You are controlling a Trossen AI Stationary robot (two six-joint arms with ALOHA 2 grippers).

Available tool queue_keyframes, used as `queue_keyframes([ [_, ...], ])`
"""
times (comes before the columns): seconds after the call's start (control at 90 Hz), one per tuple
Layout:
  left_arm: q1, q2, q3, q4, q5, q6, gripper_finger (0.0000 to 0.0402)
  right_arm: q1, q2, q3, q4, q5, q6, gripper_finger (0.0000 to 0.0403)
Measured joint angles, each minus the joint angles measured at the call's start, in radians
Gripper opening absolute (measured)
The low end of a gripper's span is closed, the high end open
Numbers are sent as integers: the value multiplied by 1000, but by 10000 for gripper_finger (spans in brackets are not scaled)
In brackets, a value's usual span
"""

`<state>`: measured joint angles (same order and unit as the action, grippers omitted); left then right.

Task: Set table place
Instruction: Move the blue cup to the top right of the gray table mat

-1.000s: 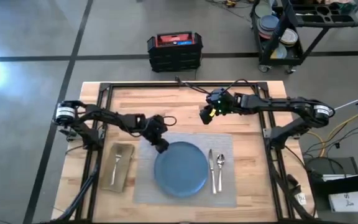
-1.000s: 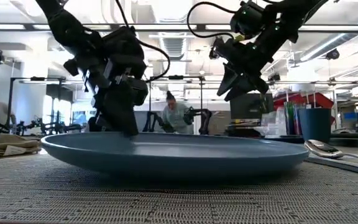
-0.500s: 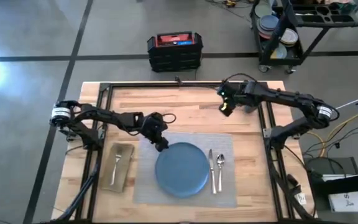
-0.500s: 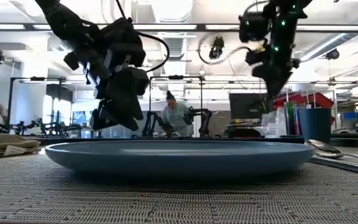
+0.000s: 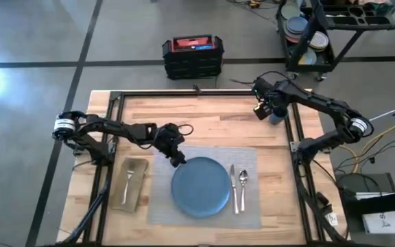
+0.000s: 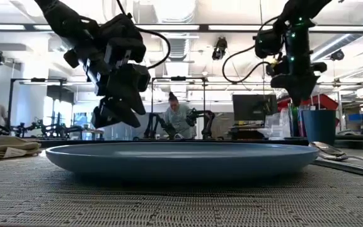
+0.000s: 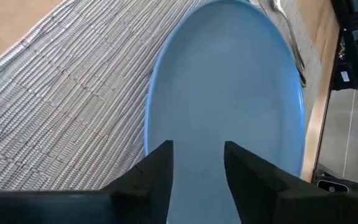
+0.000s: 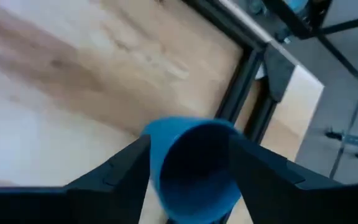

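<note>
My right gripper [image 8: 188,168] is at the far right of the counter [image 5: 204,123], by the black frame rail. Fingers are spread wide on either side of the cup [image 8: 194,165], which sits between them. I can't confirm contact from the wrist view, so I'd call it straddling, not yet holding. In the high view the cup [image 5: 275,116] stands well apart from the placemat [image 5: 160,199], up beyond its far right corner.

My left gripper [image 7: 197,165] hovers just above the far-left rim of the plate [image 7: 229,106]. Fingers are parted a little and nothing is between them. The low view shows it clear of the plate [image 6: 178,161], which lies flat.

Status as I read it:
- Placemat down, with the plate roughly centred on it.
- Napkin [image 5: 133,182] on the counter just left of the placemat, with the fork [image 5: 127,184] lying on it.
- Knife [image 5: 233,189] and spoon [image 5: 244,185] side by side on the placemat, right of the plate, knife nearer the plate.
- Cup not yet in the setting.

Left to do, I judge: close on the cup, carry it over and set it down near the far right of the placemat, above the knife and spoon. Everything else looks placed. Main risk is tipping the cup if the grip is off-centre.
</note>
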<state>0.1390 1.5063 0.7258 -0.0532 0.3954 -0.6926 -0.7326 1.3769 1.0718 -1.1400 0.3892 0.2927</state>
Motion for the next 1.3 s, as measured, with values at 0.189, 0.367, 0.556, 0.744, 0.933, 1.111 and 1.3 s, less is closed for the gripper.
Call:
queue_keyframes([
  [0.189, 0, 0, 0, -1, 0, 13, 116, 2, -2, -3, -25, -101, 16, 232],
  [0.367, 0, 0, 0, 0, 0, 30, 108, -3, 0, -79, 41, -102, 31, 247],
  [0.556, 0, 0, 0, -3, 0, 30, 102, -25, 0, -236, 155, -177, 57, 241],
  [0.744, 0, 0, 0, -11, 0, 49, 108, -27, 0, -314, 212, -164, 56, 213],
  [0.933, 0, 0, 0, -14, -3, 56, 117, -11, -9, -305, 261, -153, 56, 86],
  [1.111, 0, 0, 0, -17, -3, 56, 120, 46, -14, -274, 272, -175, 62, 12],
  [1.3, 0, 0, 0, -17, -19, 63, 111, 218, -14, -251, 297, -258, 167, 2],
])
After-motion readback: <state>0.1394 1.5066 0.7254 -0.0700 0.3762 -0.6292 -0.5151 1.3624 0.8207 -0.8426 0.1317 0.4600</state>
